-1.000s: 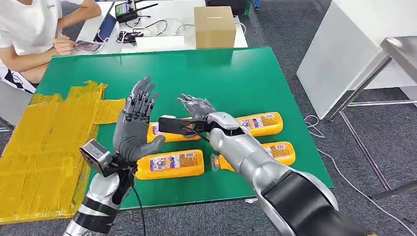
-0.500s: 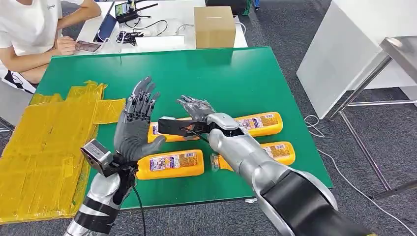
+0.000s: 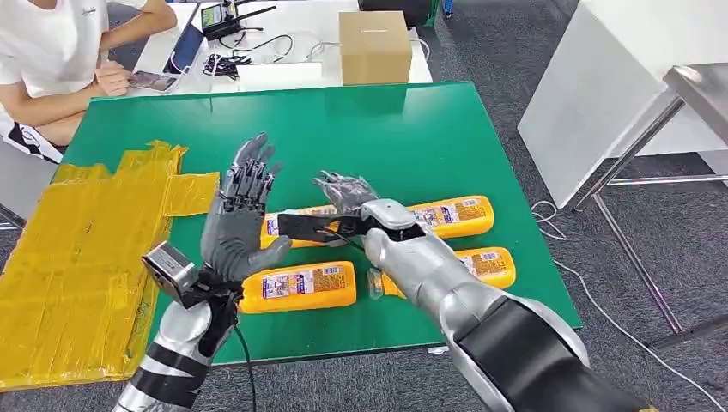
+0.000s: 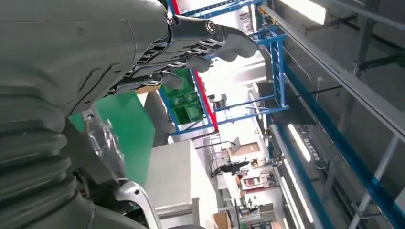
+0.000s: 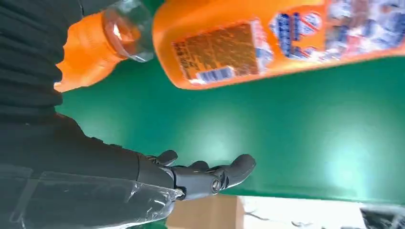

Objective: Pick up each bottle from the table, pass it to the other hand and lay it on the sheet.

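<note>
From the head view, four orange bottles lie on the green surface (image 3: 412, 129); the left hand (image 3: 239, 219) is raised above it, fingers pointing up and spread, holding nothing; the right hand (image 3: 348, 193) reaches flat over the far-left bottle (image 3: 292, 230), fingers extended and empty, not yet touching it as far as I can tell; the near-left bottle (image 3: 296, 287) lies just below the left hand, the far-right bottle (image 3: 455, 215) and near-right bottle (image 3: 489, 266) lie beside the right arm; the yellow sheet (image 3: 77, 249) lies well to the left, bare of bottles.

In the left wrist view, the left hand's fingers (image 4: 210, 40) stand apart against the ceiling, with nothing between them.

In the right wrist view, the right hand's fingers (image 5: 210, 176) are stretched out over the green, empty, with a bottle (image 5: 267, 38) lying past them.

I'd say the pick has yet to begin; the right hand should settle across the bottle's middle and wrap it squarely, since the smooth round body may roll away.
</note>
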Robot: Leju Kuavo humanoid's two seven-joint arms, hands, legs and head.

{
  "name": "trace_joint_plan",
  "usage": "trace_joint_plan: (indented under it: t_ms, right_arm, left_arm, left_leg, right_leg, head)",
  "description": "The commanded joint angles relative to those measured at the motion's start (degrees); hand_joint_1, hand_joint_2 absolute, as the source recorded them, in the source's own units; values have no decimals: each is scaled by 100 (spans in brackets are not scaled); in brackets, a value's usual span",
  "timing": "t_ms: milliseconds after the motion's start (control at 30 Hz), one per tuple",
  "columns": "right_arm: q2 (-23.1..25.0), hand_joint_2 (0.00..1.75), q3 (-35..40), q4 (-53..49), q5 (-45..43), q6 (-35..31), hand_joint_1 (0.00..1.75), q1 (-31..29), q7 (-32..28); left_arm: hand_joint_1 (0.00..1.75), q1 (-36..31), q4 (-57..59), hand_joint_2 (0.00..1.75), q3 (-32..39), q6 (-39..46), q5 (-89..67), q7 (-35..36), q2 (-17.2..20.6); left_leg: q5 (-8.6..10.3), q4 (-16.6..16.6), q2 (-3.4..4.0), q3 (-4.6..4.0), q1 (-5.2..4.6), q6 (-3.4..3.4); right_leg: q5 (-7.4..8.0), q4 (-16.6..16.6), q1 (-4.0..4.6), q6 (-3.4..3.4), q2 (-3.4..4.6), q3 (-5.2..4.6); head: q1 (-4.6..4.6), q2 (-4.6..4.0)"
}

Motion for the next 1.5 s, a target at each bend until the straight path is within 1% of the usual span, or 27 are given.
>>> trace_joint_plan:
  t_ms: [33,133,167,200,233,300,400,433,467,500,600,700,733,767,800,833,867,900,933,1033,1067,1233,1267,1367,1400,1433,1500]
  right_arm:
    - [-218,175,311,712,7,145,0,105,130]
    - [-238,175,364,744,55,10,0,338,17]
    - [-234,175,367,747,57,7,0,347,15]
    - [-225,175,368,750,57,8,0,356,15]
    - [-216,175,369,750,57,9,0,360,15]
    - [-209,175,393,751,81,1,0,365,-11]
    - [-193,175,460,745,150,-33,0,377,-73]
    - [-186,175,490,741,178,-54,0,384,-86]
    - [-182,175,500,740,187,-60,0,389,-94]
    - [-177,175,514,733,203,-84,0,400,-111]
    - [-177,175,514,733,203,-84,0,400,-111]
    - [-177,175,514,733,203,-84,0,400,-111]
    - [-184,175,575,708,261,-163,0,416,-135]
    - [-183,175,604,704,289,-192,0,422,-155]
    - [-160,175,651,710,329,-220,0,447,-198]
    - [-149,175,731,690,404,-324,0,473,-216]
    - [-140,175,744,688,417,-348,0,490,-211]
    - [-123,175,791,687,462,-418,0,523,-202]
    - [-117,175,816,698,489,-438,0,531,-192]
    - [-118,175,924,720,614,-519,0,562,-138]
    - [-119,175,925,720,618,-528,0,565,-141]
    - [-97,175,917,747,608,-464,0,556,-149]
    - [-75,175,923,783,613,-331,0,531,-98]
    - [-61,175,849,785,557,-19,0,529,44]
    - [-63,175,784,796,507,94,9,537,79]
    - [-74,175,786,816,521,149,24,541,121]
    - [-93,175,803,834,548,199,35,558,153]
  left_arm:
    - [0,-255,443,175,-233,-19,121,-21,87]
    - [0,-205,462,175,-245,-26,148,-60,101]
    - [0,-204,463,175,-246,-26,149,-62,101]
    - [0,-203,464,175,-246,-26,149,-63,101]
    - [0,-202,466,175,-246,-25,150,-65,102]
    - [0,-204,489,175,-250,-18,166,-71,105]
    - [0,-202,510,175,-278,-7,194,-82,110]
    - [0,-199,512,175,-289,-4,199,-85,110]
    - [0,-199,513,175,-293,-2,201,-88,109]
    - [0,-199,515,175,-303,0,203,-90,109]
    - [0,-199,515,175,-303,0,203,-90,109]
    - [0,-199,515,175,-303,0,203,-90,109]
    - [0,-198,514,175,-305,2,204,-94,112]
    - [0,-194,511,175,-303,7,208,-99,112]
    - [0,-180,512,175,-304,14,212,-102,118]
    - [0,-166,526,175,-299,22,216,-105,120]
    - [0,-160,533,175,-300,23,217,-106,122]
    - [0,-154,549,175,-299,29,220,-110,123]
    - [0,-153,553,175,-301,30,221,-111,124]
    - [0,-158,567,175,-315,32,223,-114,122]
    - [0,-158,571,175,-318,33,223,-114,120]
    - [0,-172,601,175,-325,36,223,-114,107]
    - [0,-185,618,175,-331,34,223,-114,100]
    - [0,-217,674,175,-355,44,234,-115,76]
    - [0,-227,695,175,-363,55,234,-115,67]
    - [0,-233,709,175,-364,56,235,-115,59]
    - [0,-234,725,175,-355,64,242,-118,51]
  left_leg:
    - [-5,-6,-17,25,0,-3]
    - [-5,-14,-17,34,3,-3]
    - [-11,-14,-19,50,1,-5]
    - [-8,-11,-15,38,0,-4]
    - [-14,-8,-14,46,0,-5]
    - [-6,-6,-8,23,-1,-3]
    - [-13,-8,-11,46,-1,-6]
    - [-6,-7,-9,27,2,-4]
    - [-11,-9,-12,43,-1,-6]
    - [-5,-8,-8,27,-1,-4]
    - [-20,-9,-9,64,-1,-8]
    - [-7,-7,-4,26,1,-4]
    - [-14,-7,-6,44,0,-6]
    - [-6,-7,-6,26,0,-3]
    - [-13,-7,-6,42,0,-5]
    - [-5,-8,-5,25,0,-3]
    - [-11,-10,-5,41,1,-6]
    - [-6,-8,-2,27,0,-4]
    - [-12,-8,-3,41,-1,-6]
    - [-7,-9,-3,29,0,-4]
    - [-11,-9,-4,41,0,-6]
    - [-10,-7,-3,34,0,-5]
    - [-4,-7,-2,22,-1,-3]
    - [-13,-7,-4,43,-1,-5]
    - [-9,-7,-5,34,0,-4]
    - [-5,-7,-5,25,0,-3]
    - [-7,-8,-6,38,1,-4]
  right_leg:
    - [-11,-7,1,2,-22,31]
    - [-9,-18,3,1,-22,42]
    - [-16,-17,2,2,-26,57]
    - [-13,-12,0,2,-21,43]
    - [-18,-11,1,2,-22,53]
    - [-9,-6,-1,2,-13,26]
    - [-17,-8,0,2,-18,50]
    - [-8,-9,2,1,-15,31]
    - [-15,-9,0,2,-20,47]
    - [-8,-8,0,1,-14,29]
    - [-24,-9,0,3,-21,67]
    - [-8,-8,1,1,-10,27]
    - [-17,-8,0,2,-15,47]
    - [-9,-8,0,1,-12,28]
    - [-15,-9,1,2,-15,44]
    - [-8,-8,0,1,-10,26]
    - [-13,-11,1,1,-13,43]
    - [-7,-9,1,1,-8,28]
    - [-14,-8,0,1,-11,42]
    - [-8,-9,0,0,-9,30]
    - [-13,-10,1,1,-12,43]
    - [-11,-8,1,1,-10,36]
    - [-6,-7,-1,1,-7,23]
    - [-15,-7,-1,2,-13,44]
    - [-11,-7,0,1,-12,36]
    - [-7,-8,0,1,-11,26]
    - [-10,-10,1,1,-15,38]
  head:
    - [0,0]
    - [0,0]
    - [0,0]
    - [0,0]
    - [0,0]
    - [0,0]
    - [0,0]
    - [0,0]
    - [0,0]
    - [0,0]
    - [0,0]
    - [0,0]
    - [0,0]
    - [0,0]
    - [0,0]
    - [0,0]
    - [0,0]
    - [0,0]
    - [0,0]
    - [0,0]
    - [0,0]
    - [0,0]
    - [0,0]
    - [0,0]
    - [0,0]
    - [0,0]
    - [0,0]
